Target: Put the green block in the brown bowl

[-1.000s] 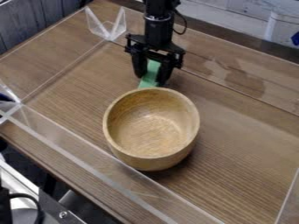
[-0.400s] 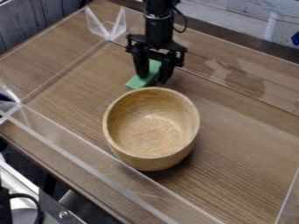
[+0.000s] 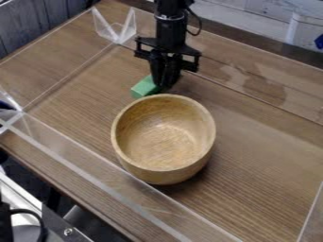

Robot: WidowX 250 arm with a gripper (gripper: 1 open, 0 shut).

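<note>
Since a second ago my gripper (image 3: 164,79) has drawn its jaws in from a wide straddle until they meet just to the right of the green block (image 3: 144,88), which lies on the bench (image 3: 252,113) just beyond the far-left rim of the brown bowl (image 3: 163,138). The block looks light, rigid and smooth-faced; I judge the narrow flat sides the best hold.
</note>
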